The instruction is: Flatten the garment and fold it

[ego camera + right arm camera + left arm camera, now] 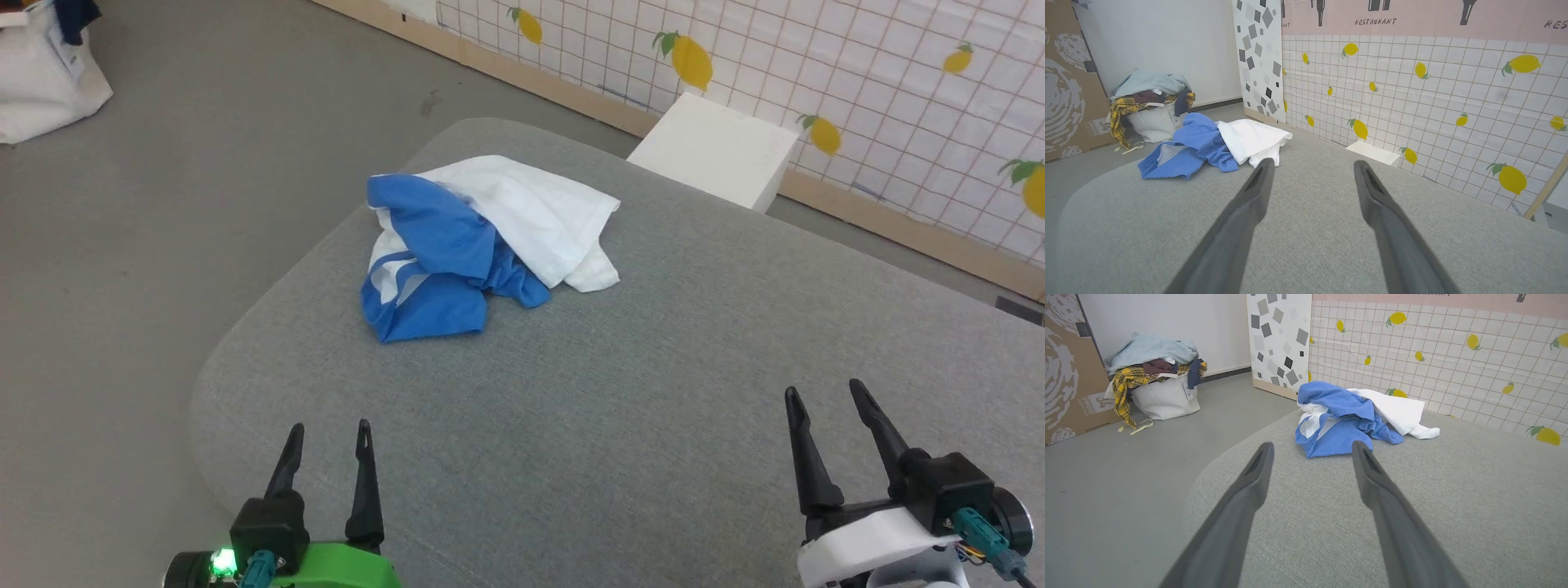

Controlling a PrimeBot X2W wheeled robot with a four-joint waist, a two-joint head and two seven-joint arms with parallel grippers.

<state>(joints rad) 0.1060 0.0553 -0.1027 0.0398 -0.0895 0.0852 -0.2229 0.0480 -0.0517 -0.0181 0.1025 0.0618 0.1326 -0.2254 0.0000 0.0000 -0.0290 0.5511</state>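
Fig.: Grey fabric-covered pad w/ rounded corners [653, 367] serves as work surface. Thin white shirt w/ bright blue sleeves [482, 237] lies in a crumpled heap near the surface's far-left corner, close to its left edge. Blue parts are bunched over the white body; nothing is spread out. Left gripper [329, 429] (green body) sits over near-left corner, right gripper [820, 390] (white body) over near edge, right side. Both claws spread wide, empty, well apart from shirt. Progress, est.: nil. Flattening and folding both left to do.
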